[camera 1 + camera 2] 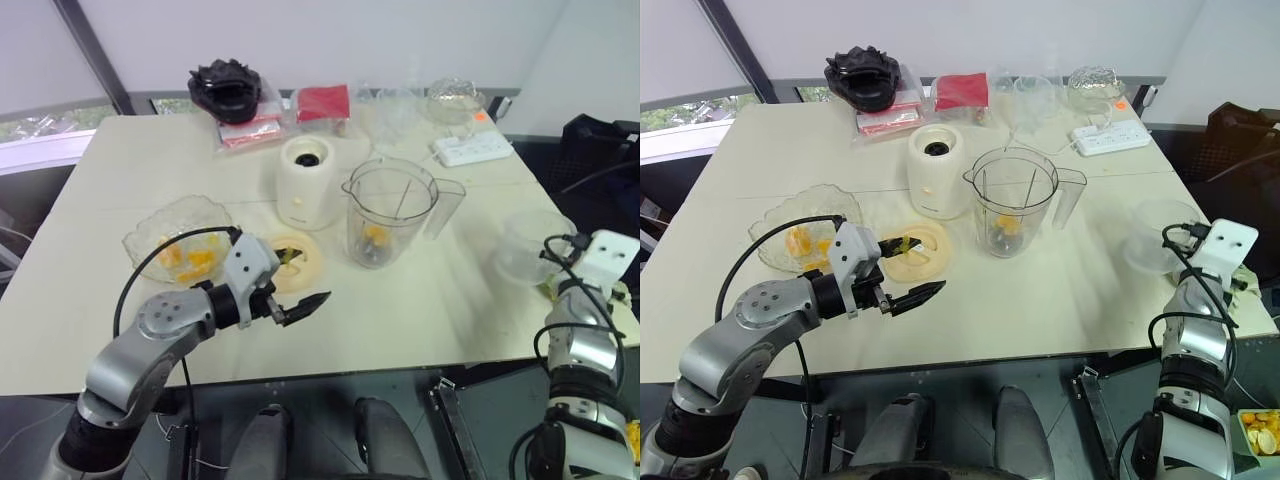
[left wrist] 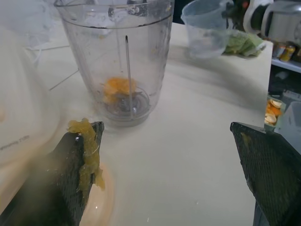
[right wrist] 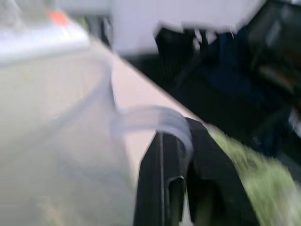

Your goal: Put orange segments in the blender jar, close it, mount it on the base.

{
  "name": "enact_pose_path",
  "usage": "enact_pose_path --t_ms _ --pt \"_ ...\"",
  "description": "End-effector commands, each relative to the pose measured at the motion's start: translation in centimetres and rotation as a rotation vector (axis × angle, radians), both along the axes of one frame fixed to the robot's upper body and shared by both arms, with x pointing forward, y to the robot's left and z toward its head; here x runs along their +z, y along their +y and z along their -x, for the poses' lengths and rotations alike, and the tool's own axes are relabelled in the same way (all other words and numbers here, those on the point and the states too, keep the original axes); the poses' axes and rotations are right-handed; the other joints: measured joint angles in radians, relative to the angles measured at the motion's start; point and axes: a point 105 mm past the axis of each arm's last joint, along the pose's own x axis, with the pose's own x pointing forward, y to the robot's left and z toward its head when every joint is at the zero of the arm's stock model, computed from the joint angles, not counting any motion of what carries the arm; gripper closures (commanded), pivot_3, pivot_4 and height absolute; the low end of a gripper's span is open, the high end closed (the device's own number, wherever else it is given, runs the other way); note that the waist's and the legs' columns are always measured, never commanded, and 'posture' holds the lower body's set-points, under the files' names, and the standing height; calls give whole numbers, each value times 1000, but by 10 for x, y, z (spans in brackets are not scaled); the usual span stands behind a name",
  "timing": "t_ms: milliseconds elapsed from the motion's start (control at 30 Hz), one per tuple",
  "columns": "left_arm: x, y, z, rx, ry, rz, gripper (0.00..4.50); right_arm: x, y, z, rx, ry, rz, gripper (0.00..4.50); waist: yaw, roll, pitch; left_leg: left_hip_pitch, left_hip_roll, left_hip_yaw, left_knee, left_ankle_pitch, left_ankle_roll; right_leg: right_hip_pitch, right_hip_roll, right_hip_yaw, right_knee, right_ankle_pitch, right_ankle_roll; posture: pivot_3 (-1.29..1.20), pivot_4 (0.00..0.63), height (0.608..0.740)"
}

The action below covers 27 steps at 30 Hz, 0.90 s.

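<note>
- Left eye view: scalloped glass bowl (image 1: 178,240) near the table's left front, orange segments (image 1: 190,260) inside it.
- Left gripper (image 1: 300,309) hovers above the front edge, just in front of the pale-yellow lid (image 1: 297,262), fingers spread wide, holding nothing whole; left wrist view shows orange pulp (image 2: 88,150) smeared on one finger (image 2: 70,179).
- The lid lies flat between the bowl and the blender jar (image 1: 388,212), in front of the base (image 1: 309,181).
- Base stands near the table's middle, socket up, nothing mounted.
- Jar stands just right of the base, open-topped, some orange already at the bottom by the blade (image 2: 123,100).
- Back edge: black object (image 1: 228,88), red packets (image 1: 322,102), power strip (image 1: 472,149).
- Clear plastic cup (image 1: 532,245) sits near the right edge.
- Right gripper (image 3: 181,188) is at the right edge, fingers closed together; right wrist view shows them pinching the handle of the cup, blurred so grip quality is hard to judge.
- Judged step: still loading fruit; lid off, jar not mounted.
- To do well: the left gripper should go back to the bowl and pinch one segment gently, since they are glossy and squash easily, as the pulp hints.
- Carry it over the jar mouth, release low inside so it doesn't bounce out.
- Keep clear of the jar's rim and handle to avoid tipping.
- The right gripper should not drag the cup off the edge.
</note>
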Motion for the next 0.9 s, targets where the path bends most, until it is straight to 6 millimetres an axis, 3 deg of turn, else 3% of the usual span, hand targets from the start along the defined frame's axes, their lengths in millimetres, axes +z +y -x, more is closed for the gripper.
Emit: enact_pose_path --t_ms 33,167,333,667,900 --pt "7 5 -1 5 -43 0 0 -9 -1 7 -10 27 -10 4445 2 0 0 0 0 0 0 0 0 0 0 0 0 0 0 0 150 740" --pt "11 8 -3 8 -46 -10 0 -6 8 7 2 4 -10 4445 -5 0 0 1 0 1 0 0 0 0 0 0 0 0 0 0 150 740" --pt "15 9 -5 6 -44 -10 0 15 18 5 28 -71 3 4445 -11 0 0 1 0 1 -1 0 0 0 0 0 0 0 0 0 150 740" --pt "23 3 -15 -4 -46 -5 0 75 21 -5 35 -279 -64 4445 -12 3 2 1 0 1 -1 0 0 -1 0 0 0 0 0 0 150 740" --pt "27 10 -15 -22 -45 -4 0 144 55 -23 237 -351 76 4445 -14 6 4 -1 0 2 -1 0 0 -4 0 1 1 0 0 0 150 740"
